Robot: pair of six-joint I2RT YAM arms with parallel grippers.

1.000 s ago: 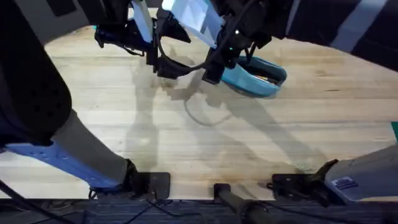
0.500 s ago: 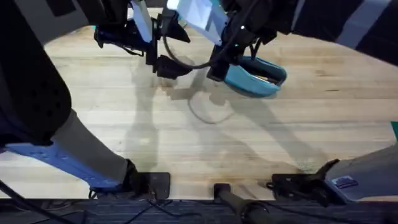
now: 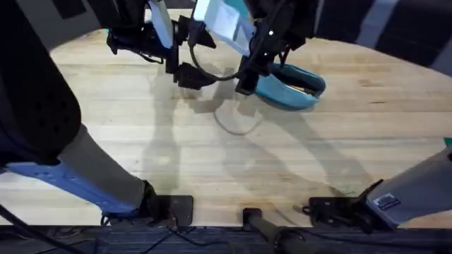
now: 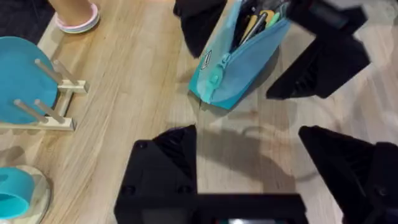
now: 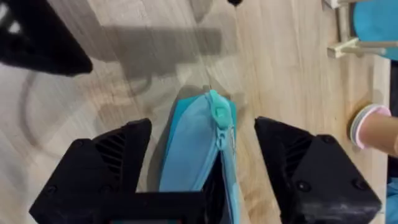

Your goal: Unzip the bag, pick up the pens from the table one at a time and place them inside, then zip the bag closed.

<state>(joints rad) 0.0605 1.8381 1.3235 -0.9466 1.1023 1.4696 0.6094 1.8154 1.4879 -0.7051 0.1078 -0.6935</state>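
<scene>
Right gripper (image 5: pixel 202 146) fingers spread wide, straddling the bag (image 5: pixel 202 158) at its zipper pull (image 5: pixel 220 114). Left gripper (image 4: pixel 249 149) also spread, empty, just beside the bag's end. Bag lies near the table (image 3: pixel 318 162) far edge, mouth gaping, pens (image 4: pixel 260 18) inside. Judgement: close squarely on the pull while left pins the fabric.

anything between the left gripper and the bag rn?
Nothing. In the left wrist view, the left gripper is open, with bare table and shadow between it and the bag. The right gripper straddles the bag's end.
</scene>
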